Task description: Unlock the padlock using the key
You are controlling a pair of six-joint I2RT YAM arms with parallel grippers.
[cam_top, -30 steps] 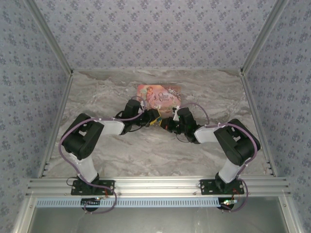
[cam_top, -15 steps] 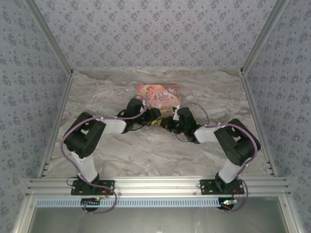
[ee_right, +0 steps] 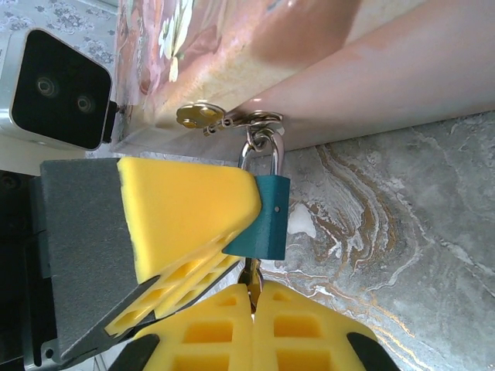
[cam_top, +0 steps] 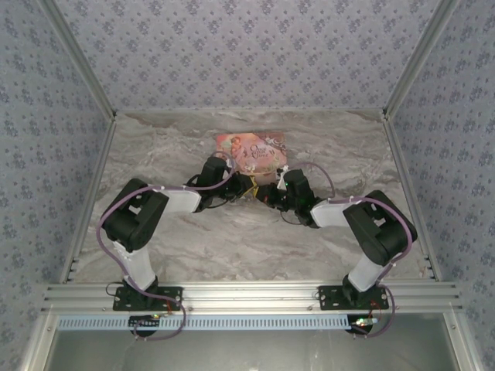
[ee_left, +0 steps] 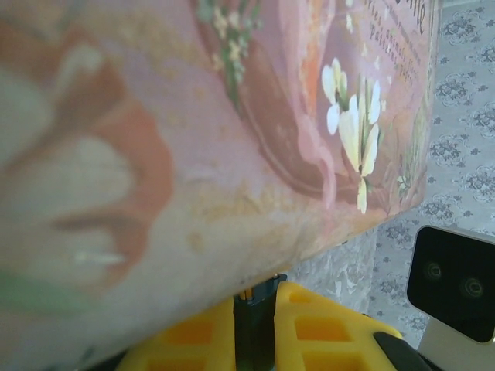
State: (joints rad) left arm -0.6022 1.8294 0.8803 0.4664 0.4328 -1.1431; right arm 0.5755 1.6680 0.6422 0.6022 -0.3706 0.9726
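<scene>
Just beside the pink box, the padlock points its shackle toward the box, its teal body clamped at one side by the left gripper. The key sits at its underside, pinched between the closed pads of the right gripper. A brass tag hangs on a ring from the shackle

The pink box carries ornate lettering, too small and blurred to read.

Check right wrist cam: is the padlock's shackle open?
No, both legs of the silvery shackle run down into the teal body of the padlock, so the loop looks closed.
</scene>
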